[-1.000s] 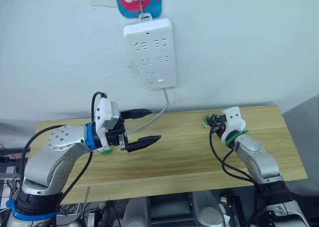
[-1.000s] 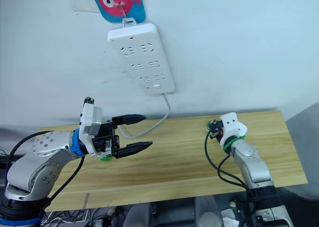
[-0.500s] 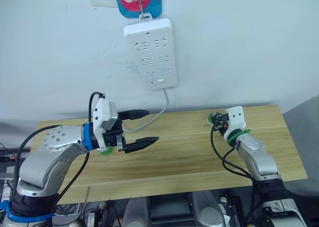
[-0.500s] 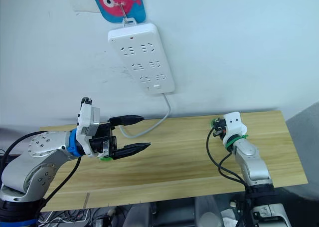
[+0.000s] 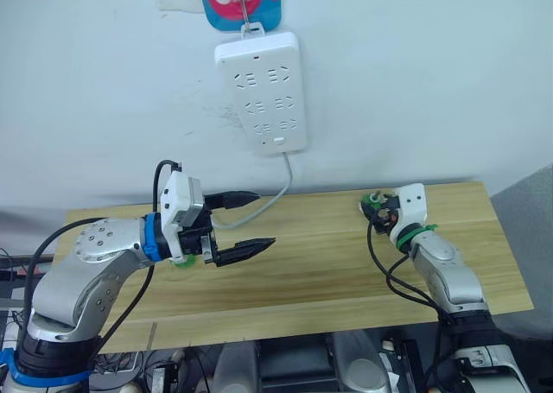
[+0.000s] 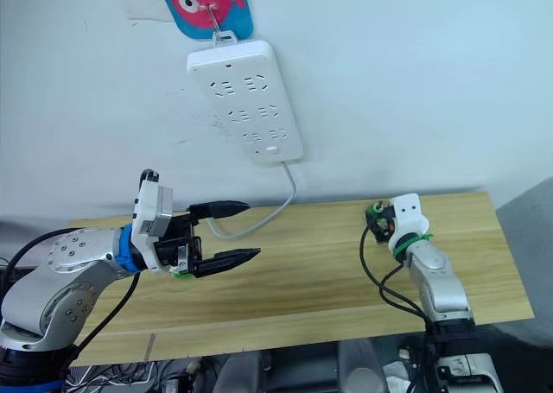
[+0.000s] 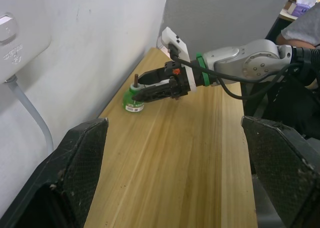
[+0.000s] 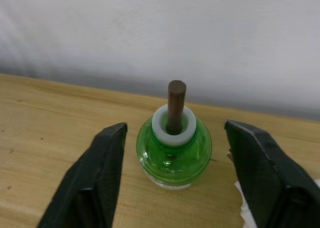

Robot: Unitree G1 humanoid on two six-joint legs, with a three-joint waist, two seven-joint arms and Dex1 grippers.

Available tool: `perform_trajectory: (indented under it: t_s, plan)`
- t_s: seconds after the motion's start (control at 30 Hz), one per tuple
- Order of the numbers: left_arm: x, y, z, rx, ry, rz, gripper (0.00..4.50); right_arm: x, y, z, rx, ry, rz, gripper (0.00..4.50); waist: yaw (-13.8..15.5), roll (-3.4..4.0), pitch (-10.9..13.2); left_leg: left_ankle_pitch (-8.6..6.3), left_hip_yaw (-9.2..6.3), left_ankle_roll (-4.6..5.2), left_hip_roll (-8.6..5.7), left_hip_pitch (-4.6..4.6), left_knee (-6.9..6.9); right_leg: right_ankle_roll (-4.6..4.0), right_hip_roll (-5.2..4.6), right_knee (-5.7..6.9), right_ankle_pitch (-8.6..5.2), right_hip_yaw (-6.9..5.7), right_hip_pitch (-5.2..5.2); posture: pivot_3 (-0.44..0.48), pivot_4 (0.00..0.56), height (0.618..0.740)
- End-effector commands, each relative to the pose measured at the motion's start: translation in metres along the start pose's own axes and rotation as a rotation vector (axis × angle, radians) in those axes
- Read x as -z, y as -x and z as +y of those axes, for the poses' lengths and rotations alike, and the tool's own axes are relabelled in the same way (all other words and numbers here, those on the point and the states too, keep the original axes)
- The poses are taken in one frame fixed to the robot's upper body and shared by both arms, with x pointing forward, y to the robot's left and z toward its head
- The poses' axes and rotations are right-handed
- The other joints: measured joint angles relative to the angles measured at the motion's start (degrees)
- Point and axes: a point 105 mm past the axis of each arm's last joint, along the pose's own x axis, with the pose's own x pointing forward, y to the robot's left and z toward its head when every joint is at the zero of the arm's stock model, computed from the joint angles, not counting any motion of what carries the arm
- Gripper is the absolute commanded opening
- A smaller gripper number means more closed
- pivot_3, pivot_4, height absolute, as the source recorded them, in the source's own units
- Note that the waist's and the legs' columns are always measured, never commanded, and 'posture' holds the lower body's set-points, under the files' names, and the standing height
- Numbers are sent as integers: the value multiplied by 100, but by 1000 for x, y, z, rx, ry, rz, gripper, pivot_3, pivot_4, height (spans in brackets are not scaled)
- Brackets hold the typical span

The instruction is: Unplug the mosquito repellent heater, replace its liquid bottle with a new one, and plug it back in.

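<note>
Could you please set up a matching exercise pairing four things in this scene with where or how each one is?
1. power strip
2. wick bottle
3. left gripper
4. right gripper

a. upright on the table
b. hanging on the wall
c. open, one finger on either side of the wick bottle
d. open, above the table's left part

Pairs: 1-b, 2-a, 3-d, 4-c

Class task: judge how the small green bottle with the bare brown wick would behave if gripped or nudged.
The squat translucent green bottle with the brown wick looks light and smooth, so probably slippery. Its round sides would likely roll if tipped. The wide base suggests it stands steadily on the wooden table.
</note>
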Motion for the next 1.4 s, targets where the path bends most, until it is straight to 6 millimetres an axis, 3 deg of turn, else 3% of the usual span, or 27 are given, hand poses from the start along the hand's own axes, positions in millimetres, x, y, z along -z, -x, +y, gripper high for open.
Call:
perform_trajectory:
  t_s: [0.03, 0.2, 0.43, 0.73, 0.93, 1.03, 1.1, 1.4]
  plan:
    - [-9, 0, -5, 17, -30, -30, 4500, -18, 8, 4, -14, 4, -59, 3173, 1, 0, 0, 0, 0, 0, 0, 0, 0, 0, 0, 0, 0, 0, 0, -219, 355, 740]
    - [-7, -1, -5, 14, -30, -32, 4500, -25, 15, 13, -36, 11, -74, 3173, 4, 0, 0, 0, 0, 0, 0, 0, -1, 0, 0, -1, 0, 0, 0, -229, 353, 740]
    - [-5, 1, 2, -42, -36, -35, 4500, -43, 40, 20, -110, 67, -81, 3173, 5, 1, 1, -1, -2, 1, 0, 0, -1, 0, 0, -3, 0, 0, 0, -240, 342, 740]
    - [-2, 3, 9, -117, -30, -23, 4500, -92, 56, 58, -477, 131, -105, 3173, -4, 0, -1, -3, -2, 5, -1, 1, 0, 0, 0, -1, 0, 1, 1, -230, 300, 740]
    - [-2, 12, 10, -203, -41, -35, 4500, -99, 60, 86, -731, 181, -94, 3173, 21, -4, -7, 0, -6, 0, -1, 0, -4, 0, -1, -7, 0, -8, 1, -175, 266, 740]
    - [1, 19, 11, -273, -51, -26, 4500, -100, 59, 93, -805, 203, -100, 3730, 34, -9, -15, 1, -6, -2, -2, -1, -3, 0, -3, -7, 0, -8, 1, -142, 259, 740]
    - [3, 24, 9, -313, -49, -26, 4500, -99, 59, 96, -838, 216, -100, 4423, 65, -9, -18, 1, -8, -2, -2, -1, -2, 0, -4, -6, 0, -10, 1, -110, 255, 740]
    - [16, 43, -2, -491, 0, -54, 4500, -94, 65, 105, -965, 299, -105, 4473, 321, -10, -30, 3, -11, -5, -1, -1, 2, 0, -4, -4, 0, -15, 1, -41, 277, 740]
